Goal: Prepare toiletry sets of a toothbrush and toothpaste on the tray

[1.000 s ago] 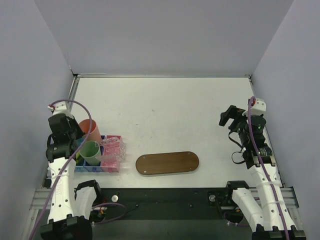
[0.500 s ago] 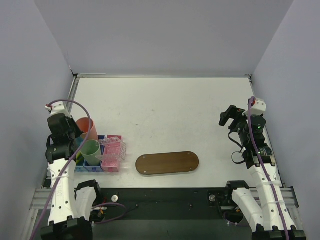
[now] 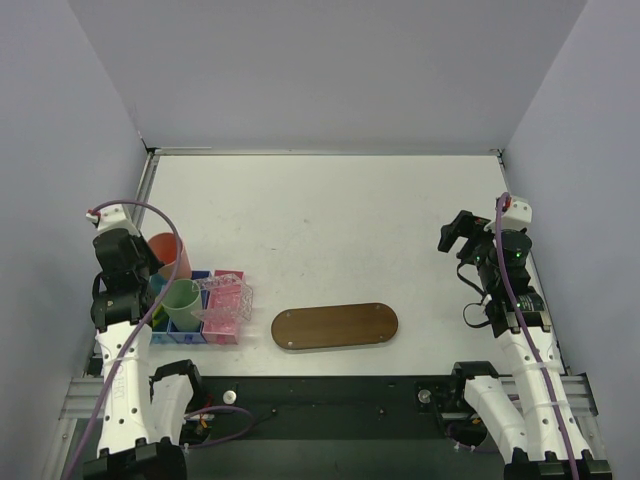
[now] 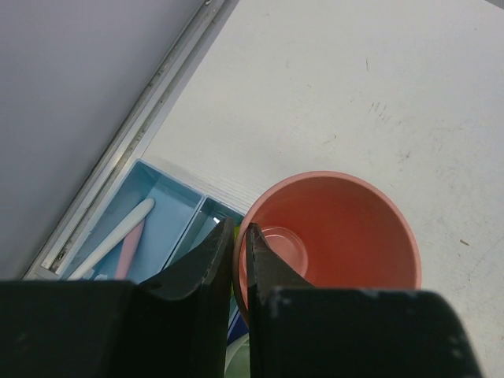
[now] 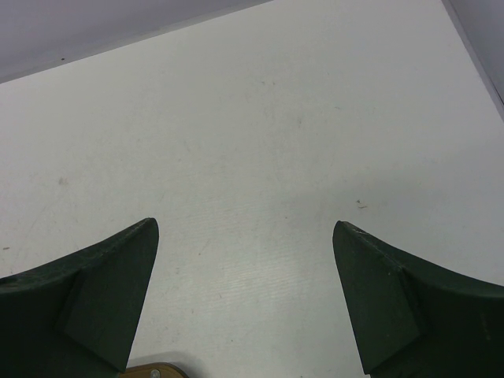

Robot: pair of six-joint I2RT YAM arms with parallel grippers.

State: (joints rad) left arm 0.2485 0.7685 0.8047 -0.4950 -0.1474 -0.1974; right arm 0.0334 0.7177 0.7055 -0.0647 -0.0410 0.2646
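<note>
You see 1 tray on the worktop, near middle | 1 pink toothbrush lying in the blue bin | 2 cups: left fingers clenched on the rim of the orange cup, green cup beside | right fingers spread, empty

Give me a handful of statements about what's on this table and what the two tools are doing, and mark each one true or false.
1. The left tool is clamped on the rim of the orange cup. True.
2. The right tool holds a toothbrush. False: it is open over bare table, with nothing between its fingers.
3. A toothbrush already lies on the tray. False: nothing lies on the wooden tray.
4. A pink toothbrush lies in the blue bin. True.
5. The orange cup lies tipped on its side. False: its mouth faces up.
</note>
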